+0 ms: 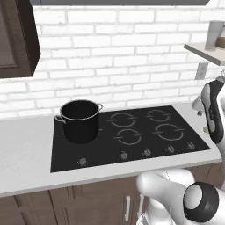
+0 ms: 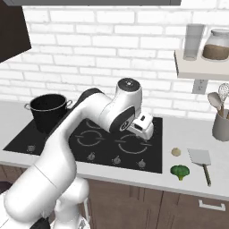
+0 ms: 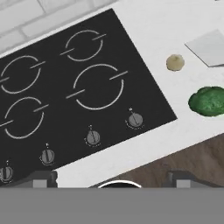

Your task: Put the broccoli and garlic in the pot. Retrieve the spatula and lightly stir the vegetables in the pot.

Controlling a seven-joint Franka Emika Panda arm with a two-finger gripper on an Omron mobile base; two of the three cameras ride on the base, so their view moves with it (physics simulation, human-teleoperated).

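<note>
The black pot (image 2: 48, 112) stands on the left burner of the cooktop (image 1: 132, 132), and its inside looks dark. On the white counter right of the cooktop lie the green broccoli (image 2: 180, 171), the small pale garlic (image 2: 176, 152) and the spatula (image 2: 201, 158), whose flat grey blade is beside them. My gripper (image 3: 111, 181) hovers over the cooktop's front right area, open, with nothing between its tips. In the hand view the broccoli (image 3: 208, 101) and garlic (image 3: 175, 62) sit to the right, with the spatula's blade (image 3: 210, 47) at the edge.
A grey utensil holder (image 2: 221, 125) stands at the far right of the counter. Above it a wall shelf (image 2: 201, 67) carries two jars. A dark cabinet (image 1: 17, 39) hangs at the upper left. The cooktop knobs (image 3: 92, 138) run along its front edge.
</note>
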